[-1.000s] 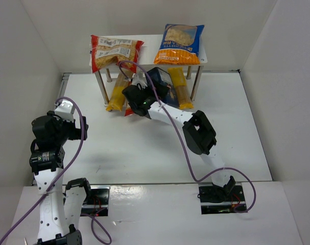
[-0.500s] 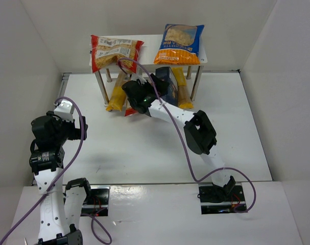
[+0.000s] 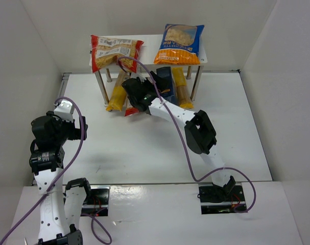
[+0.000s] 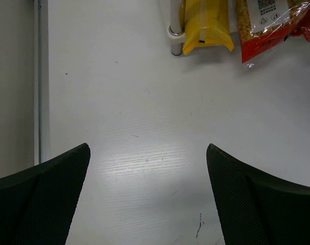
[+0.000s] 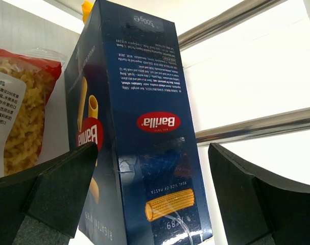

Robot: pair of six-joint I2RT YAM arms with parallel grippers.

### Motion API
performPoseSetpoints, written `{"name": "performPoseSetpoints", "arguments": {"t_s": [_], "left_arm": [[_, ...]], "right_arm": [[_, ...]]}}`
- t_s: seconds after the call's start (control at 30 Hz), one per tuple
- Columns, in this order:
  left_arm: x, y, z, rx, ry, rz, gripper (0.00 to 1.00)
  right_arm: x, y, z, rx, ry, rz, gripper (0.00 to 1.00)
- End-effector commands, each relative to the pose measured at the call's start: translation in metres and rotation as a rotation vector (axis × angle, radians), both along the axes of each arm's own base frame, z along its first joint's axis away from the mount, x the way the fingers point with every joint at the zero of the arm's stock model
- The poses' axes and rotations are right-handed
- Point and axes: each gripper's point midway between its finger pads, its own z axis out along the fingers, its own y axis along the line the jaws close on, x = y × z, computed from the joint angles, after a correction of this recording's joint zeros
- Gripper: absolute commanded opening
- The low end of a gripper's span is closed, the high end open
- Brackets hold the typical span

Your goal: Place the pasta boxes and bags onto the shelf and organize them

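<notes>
Left claw (image 4: 147, 148): parked over bare table (image 4: 119, 102), fingers wide apart, holding nothing, same pose as a second ago. Left arm is idle.

Left yellow bag (image 3: 115, 97) lies under the shelf (image 3: 149, 48) by its left legs. A red-edged bag (image 3: 115, 51) sits on the board's left half. A second red-edged bag (image 4: 277, 25) is on the table below.

Change: the right arm has risen a little over the last second. The blue box (image 5: 149, 102) has gone with it and now shows less blue in front of the board than before. It now sits mostly beneath the board, between the two yellow bags.

Right claw (image 5: 153, 147): fingers spread on either side of the box with a clear gap on the right side, so not clamped. Contact on the left side can't be told.

Box long axis runs front to back, along the claw's reach, with the 500g end pointing in under the shelf. Print reads upside down from the wrist. Can't tell whether it rests on the table.

Judgement: the box looks nearly placed on the lower level, and backing the arm out remains.

Right yellow bag (image 3: 181, 92) lies beside the box. The orange-and-blue bag (image 3: 180, 43) is on the board's right half.
</notes>
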Motion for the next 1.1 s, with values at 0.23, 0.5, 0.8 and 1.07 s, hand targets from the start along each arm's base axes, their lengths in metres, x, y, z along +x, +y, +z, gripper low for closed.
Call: {"name": "performPoseSetpoints", "arguments": {"t_s": [0.23, 0.5, 0.8, 1.07], "left_arm": [[0.0, -0.001, 0.006, 0.018, -0.033, -0.017, 1.0], [-0.001, -0.001, 0.008, 0.021, -0.042, -0.017, 1.0], [-0.003, -0.002, 0.006, 0.021, -0.042, -0.017, 1.0], [-0.004, 0.002, 0.008, 0.024, -0.051, 0.002, 1.0]], "right_arm": [[-0.038, 0.008, 0.03, 0.086, -0.091, 0.023, 0.97], [-0.072, 0.012, 0.027, 0.061, -0.064, 0.085, 0.97], [-0.124, 0.01, 0.025, 0.022, -0.001, 0.23, 0.97], [-0.148, -0.02, 0.034, 0.381, 0.053, 0.567, 0.97]]}}
